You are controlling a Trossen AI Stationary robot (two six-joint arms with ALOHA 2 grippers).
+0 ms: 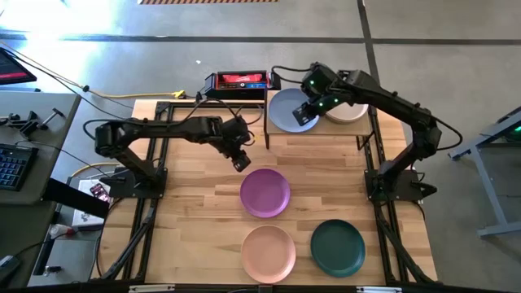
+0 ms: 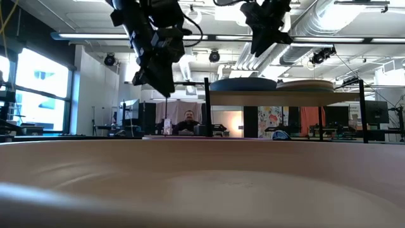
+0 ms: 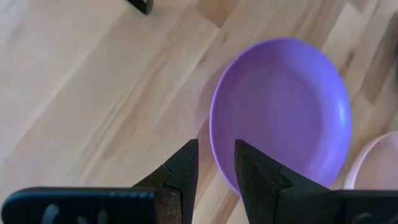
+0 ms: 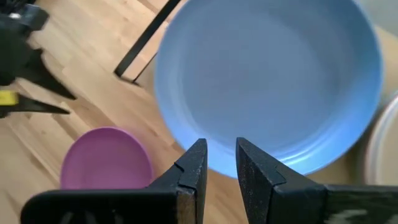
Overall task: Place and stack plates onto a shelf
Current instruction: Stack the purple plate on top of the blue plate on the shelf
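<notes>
Plates are partly shelved: a round matte blue plate [image 1: 291,110] and a beige one [image 1: 348,112] lie on the small light-wood shelf [image 1: 321,129] at the worktop's far edge, below the right gripper [image 1: 303,115], whose fingers are parted and empty. The left gripper [image 1: 242,163], fingers narrowly parted and empty, is held above the purple plate [image 1: 265,193] mid-worktop; judged next, its near rim must be straddled and pinched

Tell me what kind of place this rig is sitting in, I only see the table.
Probably an open-plan lab or workshop. The low view shows exposed silver ceiling ducts, tall windows and a person seated at a desk beyond the table; the high view shows bare concrete floor around the light butcher-block wooden tabletop.
</notes>
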